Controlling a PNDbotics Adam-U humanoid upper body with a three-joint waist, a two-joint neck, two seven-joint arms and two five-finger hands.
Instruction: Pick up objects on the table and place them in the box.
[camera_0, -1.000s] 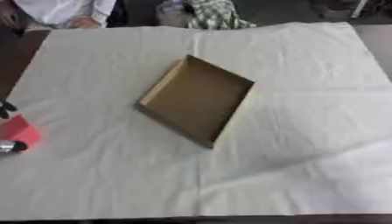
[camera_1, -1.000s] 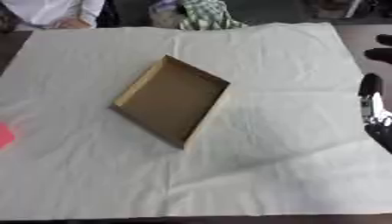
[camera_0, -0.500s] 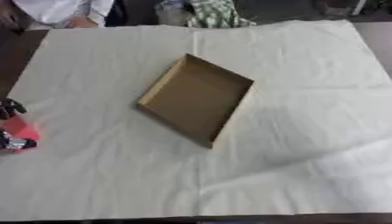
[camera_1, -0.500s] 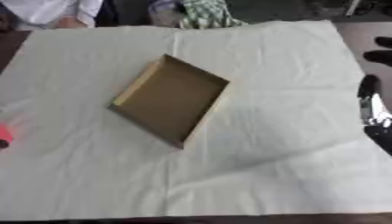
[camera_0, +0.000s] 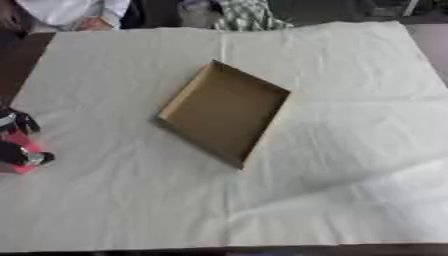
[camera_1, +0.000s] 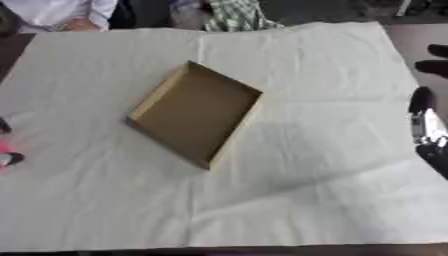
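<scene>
The left hand (camera_0: 19, 142) is showing at the left edge of the frame, about mid-height, with its dark fingers curling round a red object (camera_0: 23, 150); the object is too blurred to name beyond its colour, and it is sitting low against the white cloth (camera_0: 332, 165), so I cannot tell whether it is lifted yet. The cardboard box (camera_0: 226, 112) is lying open and empty near the middle of the frame, up and to the right of that hand and well apart from it. It is about square and is sitting turned, with its corners pointing up, down, left and right, and its left wall is facing the hand. The left hand is plainly the nearer one to the red object. The right hand (camera_1: 426, 125) is hanging at the right edge of the right eye view, holding nothing, though I cannot tell how its fingers are set. Judging from this, the coming move is a carry rightward and slightly upward over that near wall.
</scene>
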